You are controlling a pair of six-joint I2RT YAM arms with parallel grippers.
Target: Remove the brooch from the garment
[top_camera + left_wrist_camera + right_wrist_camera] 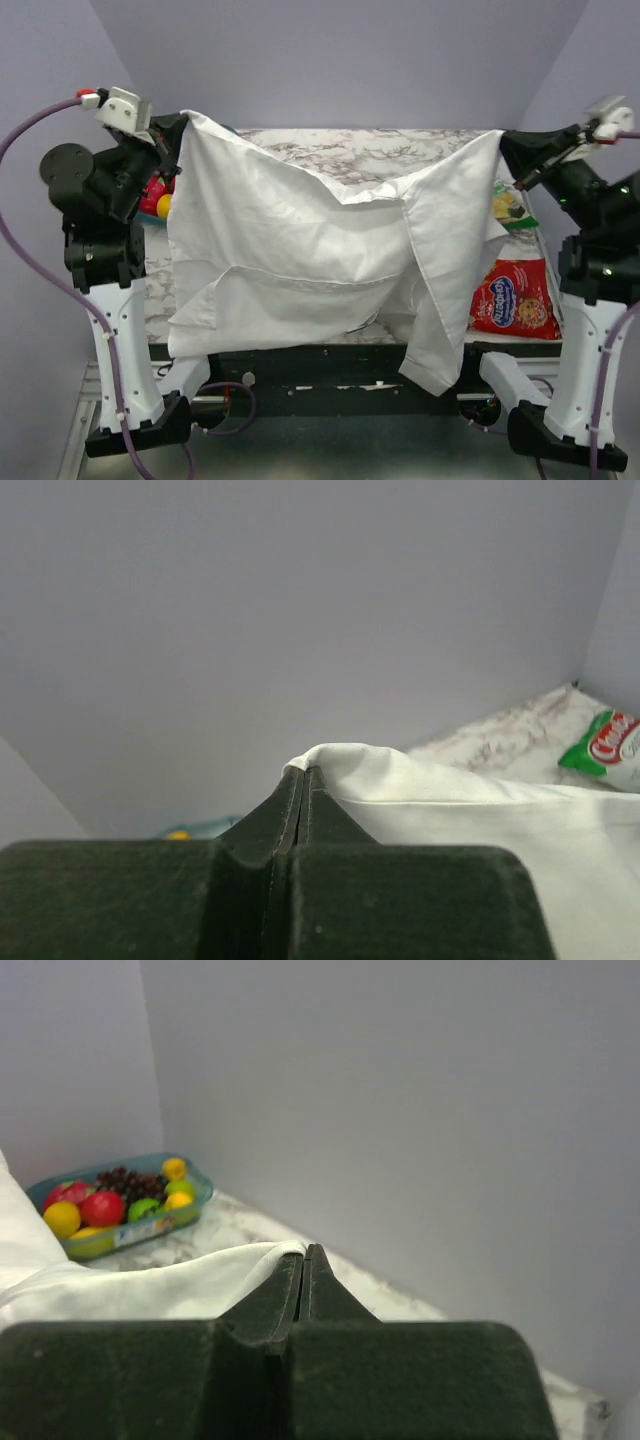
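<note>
The garment [300, 250] is held spread above the marbled tabletop [350, 148], with its long axis running left to right. Its top edge sags in the middle and its lower part is draped over the near edge. Its far left corner is pinched by the left gripper [303, 772] and its far right corner by the right gripper [305, 1250], each pressed together on a fold of cloth.

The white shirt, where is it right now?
In the top view the shirt hangs spread across the marble table, held up at its two top corners by the left gripper and right gripper, with cloth drooping past the near edge.
</note>
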